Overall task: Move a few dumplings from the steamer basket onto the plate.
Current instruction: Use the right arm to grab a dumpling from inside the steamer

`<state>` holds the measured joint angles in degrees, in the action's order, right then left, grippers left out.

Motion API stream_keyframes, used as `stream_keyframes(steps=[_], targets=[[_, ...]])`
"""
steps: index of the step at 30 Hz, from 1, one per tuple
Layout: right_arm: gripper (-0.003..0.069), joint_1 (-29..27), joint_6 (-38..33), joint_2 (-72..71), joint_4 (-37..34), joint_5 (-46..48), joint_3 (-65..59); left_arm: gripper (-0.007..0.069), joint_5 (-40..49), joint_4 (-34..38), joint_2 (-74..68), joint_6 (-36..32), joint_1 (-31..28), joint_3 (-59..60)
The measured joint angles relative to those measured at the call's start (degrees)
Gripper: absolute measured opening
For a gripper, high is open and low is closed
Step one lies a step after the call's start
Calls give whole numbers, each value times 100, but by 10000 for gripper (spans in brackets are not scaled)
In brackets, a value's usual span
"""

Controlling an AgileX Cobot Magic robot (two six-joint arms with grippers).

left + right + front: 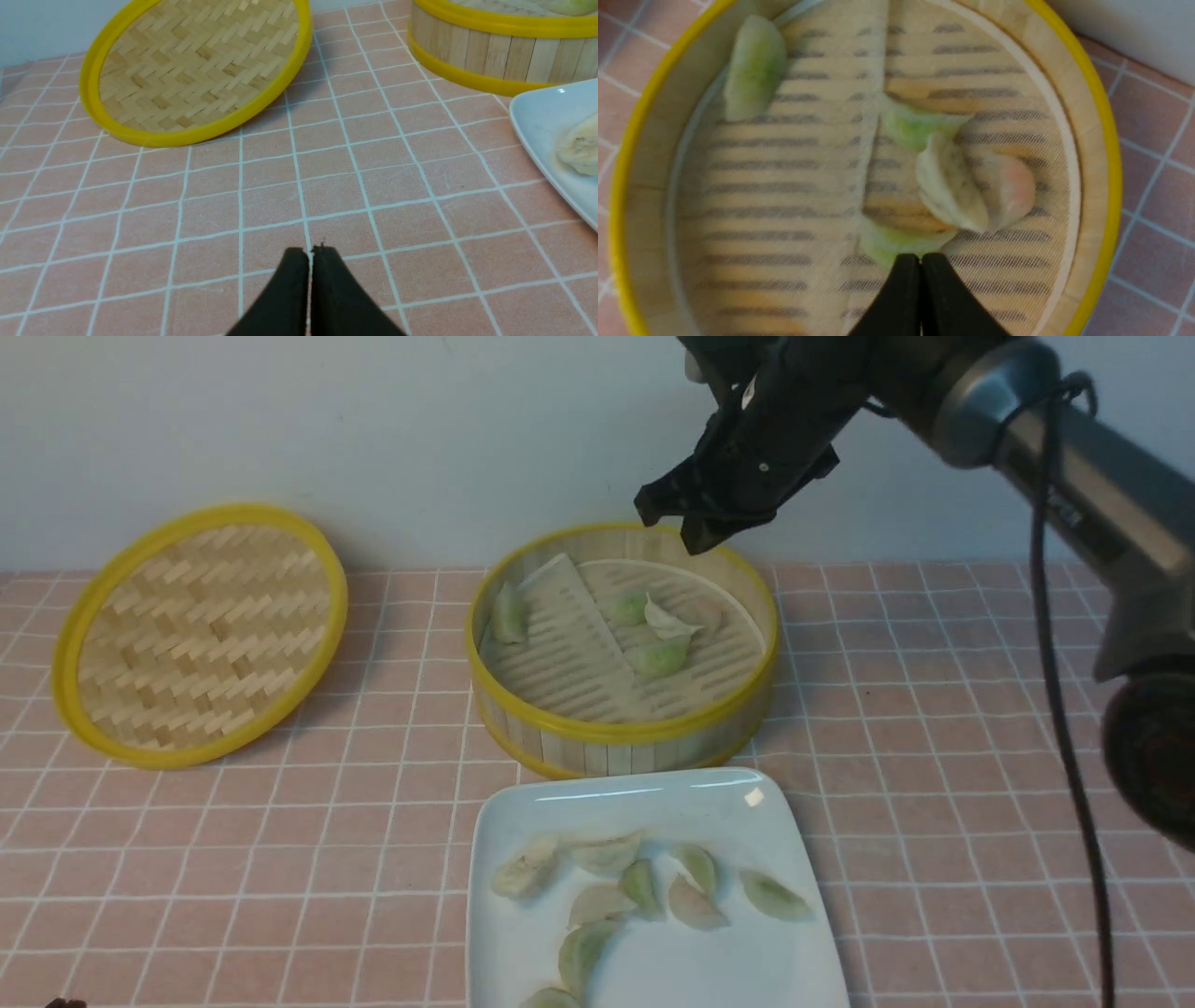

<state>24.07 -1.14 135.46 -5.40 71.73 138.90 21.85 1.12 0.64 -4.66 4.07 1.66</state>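
Observation:
The steamer basket [621,733] stands mid-table and holds several dumplings, among them a green one [658,658], a whitish one [670,621] and a green one against the left wall [509,613]. The white plate [523,803] lies in front of it with several dumplings [639,887]. My right gripper [672,527] hovers above the basket, shut and empty. In the right wrist view its tips [920,257] sit just short of a green dumpling [889,240], beside the whitish [948,186] and pinkish [1011,189] ones. My left gripper [310,252] is shut and empty, low over the tablecloth.
The flat woven yellow-rimmed lid [201,635] leans at the back left, also in the left wrist view [196,70]. A mesh liner [569,635] lies flat inside the basket. A pale wall [420,429] runs behind the pink checked tablecloth [934,756].

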Motion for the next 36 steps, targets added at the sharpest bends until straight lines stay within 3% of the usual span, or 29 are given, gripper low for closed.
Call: stream_keyframes(steps=[4, 14, 18, 31, 33, 35, 36], targets=[[41, -6, 114, 717, 322, 0, 644, -6, 0, 0, 0, 0, 0, 0], [328, -56, 267, 1431, 540, -62, 920, -6, 0, 0, 0, 0, 0, 0], [378, -80, 393, 1436, 736, -316, 927, -6, 0, 0, 0, 0, 0, 0], [365, -193, 397, 1683, 381, -525, 945, -6, 0, 0, 0, 0, 0, 0], [328, -193, 359, 1704, 381, -513, 949, -6, 0, 0, 0, 0, 0, 0], [187, -200, 328, 1709, 368, -406, 961, -6, 0, 0, 0, 0, 0, 0], [178, -206, 319, 1696, 374, -319, 974, -6, 0, 0, 0, 0, 0, 0]])
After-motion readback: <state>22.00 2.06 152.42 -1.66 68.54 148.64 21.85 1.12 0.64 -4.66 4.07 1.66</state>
